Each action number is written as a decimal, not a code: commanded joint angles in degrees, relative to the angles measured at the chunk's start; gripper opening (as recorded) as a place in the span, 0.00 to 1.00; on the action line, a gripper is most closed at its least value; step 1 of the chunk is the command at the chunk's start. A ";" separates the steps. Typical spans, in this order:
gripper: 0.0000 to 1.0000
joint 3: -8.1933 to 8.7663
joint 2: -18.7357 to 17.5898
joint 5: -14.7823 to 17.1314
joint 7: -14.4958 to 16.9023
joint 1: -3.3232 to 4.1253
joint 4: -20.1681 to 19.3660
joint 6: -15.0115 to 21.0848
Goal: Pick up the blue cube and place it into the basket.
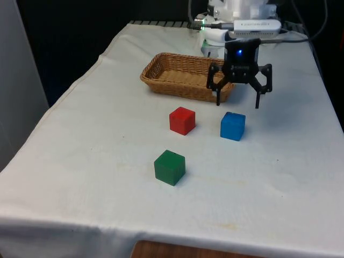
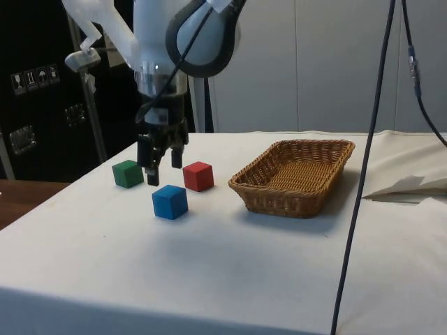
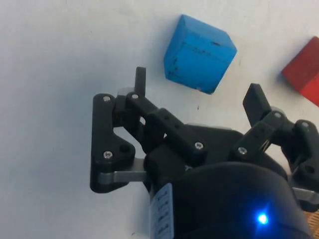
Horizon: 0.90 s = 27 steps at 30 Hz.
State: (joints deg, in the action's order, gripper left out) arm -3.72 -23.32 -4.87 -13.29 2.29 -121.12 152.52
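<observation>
a white-clothed desk (image 1: 80,177) carries, left to right in the front view, a green cube (image 1: 170,167), a red cube (image 1: 182,120) and the blue cube (image 1: 233,126), mid-desk. the basket (image 1: 185,76) sits toward the far edge. the tool (image 1: 238,100), fingers apart, hovers just behind the blue cube: approach step. next it needs centring over the cube and lowering.

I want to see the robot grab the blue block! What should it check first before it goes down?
1. Gripper open: ok, the fingers stand spread apart.
2. Gripper empty: ok, nothing between the fingers.
3. Gripper over the blue cube: not ok, the wrist view shows the cube ahead of the fingertips, not between them.
4. Blue cube free to grab: ok, the red cube and green cube sit apart from it.
5. Wicker basket ready: ok, it is upright with nothing inside.
</observation>
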 commanded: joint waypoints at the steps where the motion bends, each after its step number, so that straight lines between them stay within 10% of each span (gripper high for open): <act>1: 1.00 0.34 -0.46 -0.29 -0.57 0.17 -0.11 1.03; 27: 1.00 2.06 -6.65 -0.74 -3.27 0.74 2.12 4.64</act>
State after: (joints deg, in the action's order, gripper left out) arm -2.52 -29.79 -4.87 -15.64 2.35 -119.06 156.59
